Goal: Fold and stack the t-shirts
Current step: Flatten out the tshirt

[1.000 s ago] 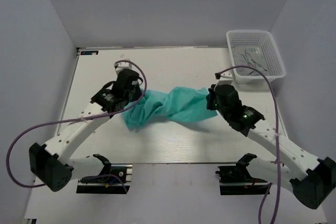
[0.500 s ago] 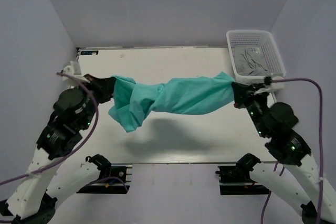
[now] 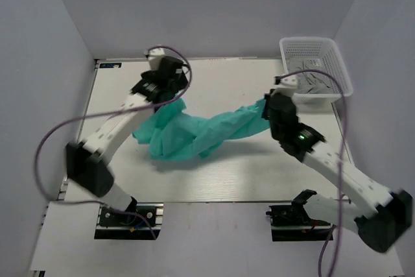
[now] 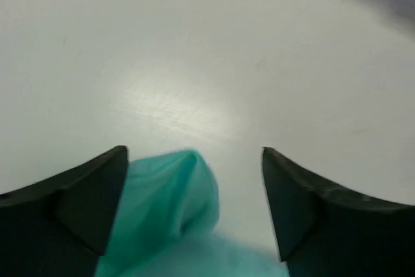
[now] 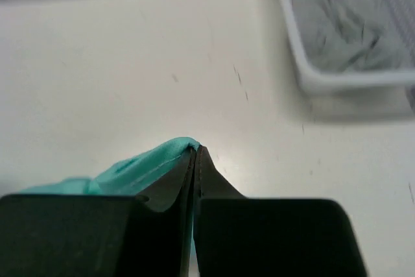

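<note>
Both arms have swung inward. The left gripper (image 4: 194,152) has let go, jaws wide, at eleven o'clock of the shirt (image 3: 194,133). The right gripper (image 5: 196,152) pinches its three o'clock end. The rest lies bunched mid-table.

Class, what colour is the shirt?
The shirt is plain teal-green, clearest in the top external view.

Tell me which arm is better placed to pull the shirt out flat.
Right, probably. The right gripper is shut on one end of the shirt, so it can pull at once. The left gripper stands open, the cloth loose between its fingers, and must grip first.
</note>
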